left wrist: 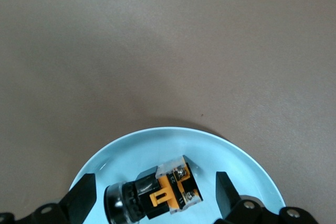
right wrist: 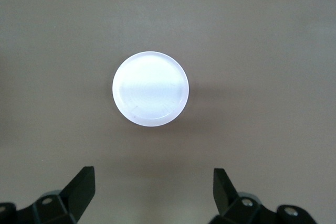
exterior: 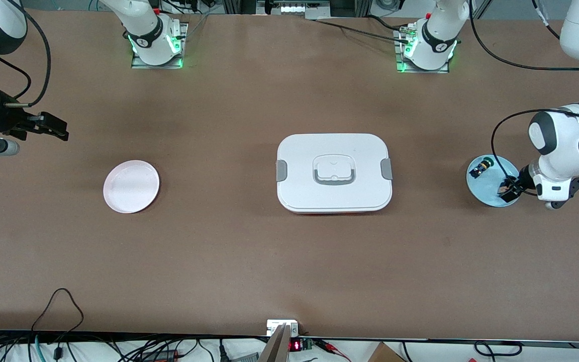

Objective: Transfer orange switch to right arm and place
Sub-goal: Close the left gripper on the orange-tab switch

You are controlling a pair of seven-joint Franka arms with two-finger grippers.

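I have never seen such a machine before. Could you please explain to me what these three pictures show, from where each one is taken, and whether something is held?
These are two robot arms fixed at one table. The large picture comes from a high camera that faces them. The two small pictures come from cameras on the arms' wrists, looking down past the fingers.

On the table lie a pink plate toward the right arm's end, a white lidded box in the middle, and a blue plate toward the left arm's end. On the blue plate lie the orange switch and a second small switch.

The left gripper is low over the blue plate, its open fingers on either side of the orange switch, not yet closed on it. The right gripper waits open, above the table near the pink plate. Nothing is held.
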